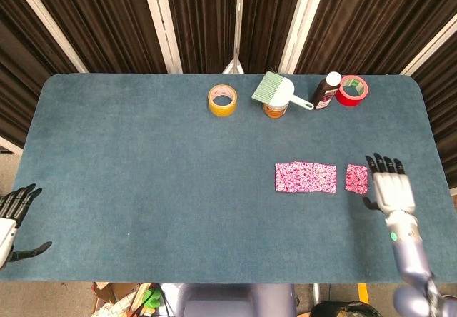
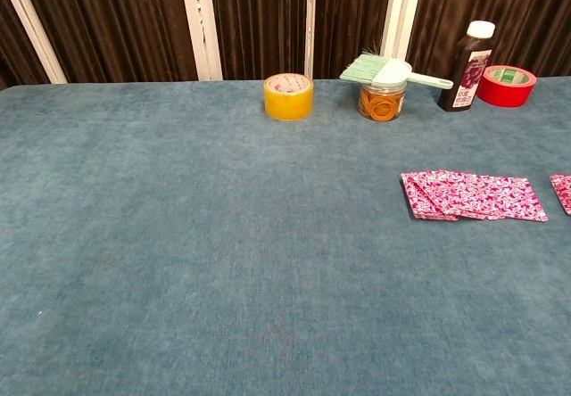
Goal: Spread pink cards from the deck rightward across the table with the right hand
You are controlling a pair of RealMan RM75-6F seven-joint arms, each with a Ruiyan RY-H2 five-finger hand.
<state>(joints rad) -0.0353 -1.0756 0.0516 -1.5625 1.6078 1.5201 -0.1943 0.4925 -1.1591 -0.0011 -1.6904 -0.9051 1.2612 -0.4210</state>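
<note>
Cards [image 1: 305,177], pink and fanned, lie right of the table's [image 1: 143,188] centre; one separate card [image 1: 356,178] sits nearer the right edge. My right hand [image 1: 391,188] hovers beside it, fingers splayed, grasping nothing. My left hand [image 1: 14,217] idles off the near-left corner, fingers apart, empty. Next drag: press flat and lightly, slide rightward evenly.

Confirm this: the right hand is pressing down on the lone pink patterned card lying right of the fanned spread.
Not quite. In the head view the right hand lies open beside the lone pink patterned card, not on it. The card does lie right of the fanned spread.
</note>
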